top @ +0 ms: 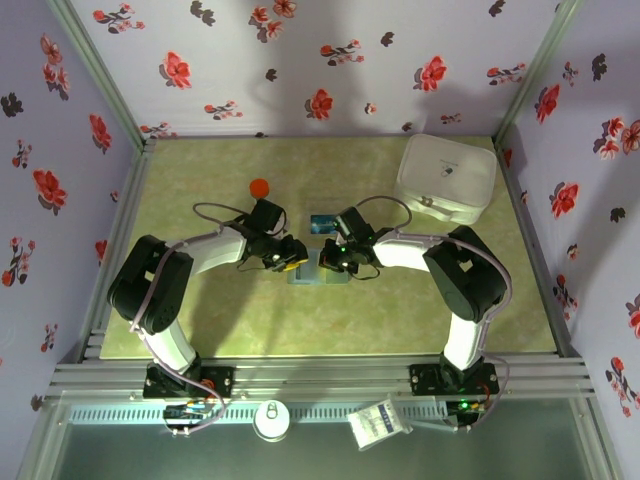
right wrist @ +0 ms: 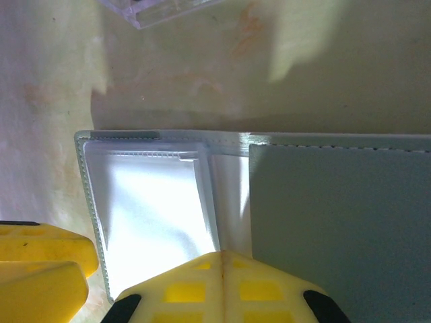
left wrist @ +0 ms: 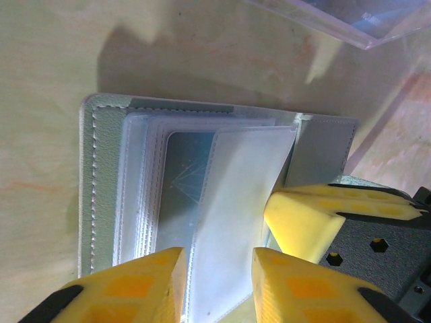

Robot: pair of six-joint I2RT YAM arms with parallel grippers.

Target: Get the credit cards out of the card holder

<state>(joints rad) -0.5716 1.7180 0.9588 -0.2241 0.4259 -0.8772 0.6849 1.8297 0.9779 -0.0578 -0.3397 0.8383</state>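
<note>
The grey-blue card holder [top: 318, 272] lies open on the table between my two grippers. In the left wrist view its clear sleeves fan out, and one sleeve holds a bluish credit card [left wrist: 183, 178]. My left gripper [left wrist: 219, 259] stands open over the holder [left wrist: 101, 168], with a raised clear sleeve [left wrist: 236, 195] running between its yellow fingers. My right gripper [right wrist: 221, 254] is shut, its tips pressed on the holder's fold between the bright sleeve [right wrist: 151, 208] and the grey panel [right wrist: 337, 222]. Another light blue card [top: 322, 223] lies just behind the holder.
A clear plastic box [left wrist: 350, 20] sits just beyond the holder. An orange ball lies behind the left gripper [top: 297, 262]. A large white lidded container [top: 445, 178] fills the back right corner. Flowered walls close in the table.
</note>
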